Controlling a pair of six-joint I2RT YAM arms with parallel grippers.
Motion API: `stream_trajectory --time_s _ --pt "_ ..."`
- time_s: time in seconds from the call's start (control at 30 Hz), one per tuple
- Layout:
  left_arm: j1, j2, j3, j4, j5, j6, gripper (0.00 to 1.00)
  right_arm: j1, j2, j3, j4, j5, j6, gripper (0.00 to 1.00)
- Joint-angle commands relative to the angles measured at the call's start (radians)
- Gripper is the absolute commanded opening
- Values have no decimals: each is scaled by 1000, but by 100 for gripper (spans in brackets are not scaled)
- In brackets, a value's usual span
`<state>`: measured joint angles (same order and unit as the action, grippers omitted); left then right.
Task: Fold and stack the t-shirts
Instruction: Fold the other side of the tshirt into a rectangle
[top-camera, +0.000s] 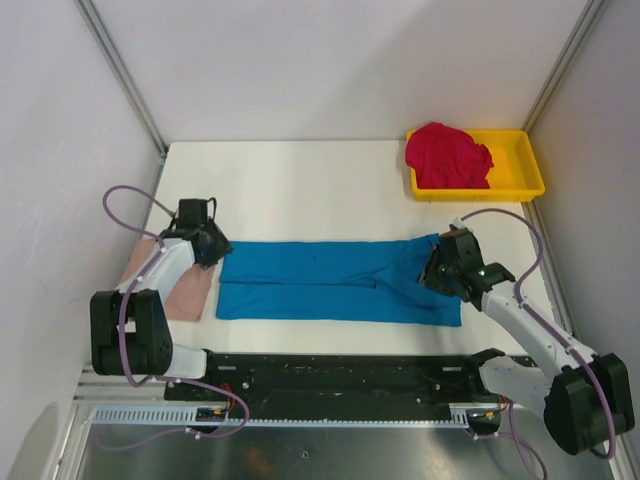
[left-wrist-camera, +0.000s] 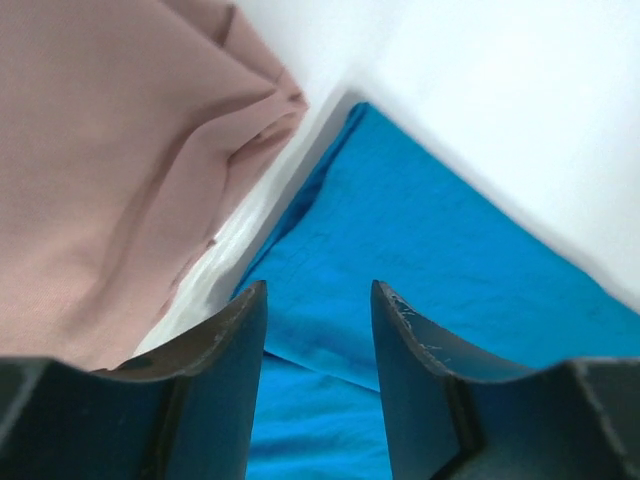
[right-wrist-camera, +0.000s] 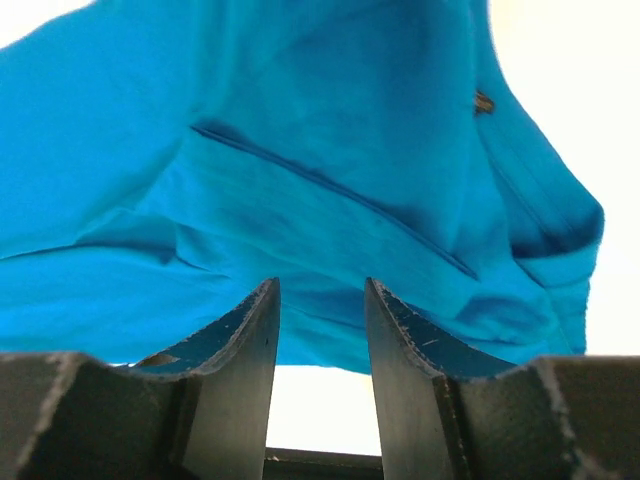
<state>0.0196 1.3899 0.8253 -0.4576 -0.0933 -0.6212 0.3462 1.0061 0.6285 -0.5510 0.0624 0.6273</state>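
The bright blue t-shirt (top-camera: 340, 282) lies folded into a long band across the table's near middle. My left gripper (top-camera: 212, 250) is open over its left end, with blue cloth (left-wrist-camera: 400, 250) under and between the fingers. My right gripper (top-camera: 436, 268) is open over the shirt's right end, where the blue cloth (right-wrist-camera: 300, 150) lies just past the fingertips. The dusty pink t-shirt (top-camera: 185, 290) lies flat at the left edge, partly under my left arm, and also shows in the left wrist view (left-wrist-camera: 110, 170). The crimson red t-shirt (top-camera: 447, 155) sits bunched in the tray.
A shallow yellow tray (top-camera: 520, 165) stands at the back right corner, holding the red shirt. White walls close in the table on the left, back and right. A black rail (top-camera: 340, 370) runs along the near edge between the arm bases.
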Motion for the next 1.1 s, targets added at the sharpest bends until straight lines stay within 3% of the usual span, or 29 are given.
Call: stream_trajectory --time_s 0.0,0.37,0.6,0.77,0.87,1.07 --pt "-45 3 79 23 70 62 48 49 114 97 134 13 -19 43" --pt "-321 196 153 75 169 53 33 101 374 239 227 73 -41 41" --pt "-359 255 164 105 211 47 32 105 486 250 315 29 -92 49" --pt "-360 254 164 106 216 52 32 112 539 256 326 24 -96 48" --pt "-361 254 162 105 216 51 31 126 541 257 319 37 -93 41" --pt "-360 252 163 106 214 50 30 157 516 256 256 57 -81 12"
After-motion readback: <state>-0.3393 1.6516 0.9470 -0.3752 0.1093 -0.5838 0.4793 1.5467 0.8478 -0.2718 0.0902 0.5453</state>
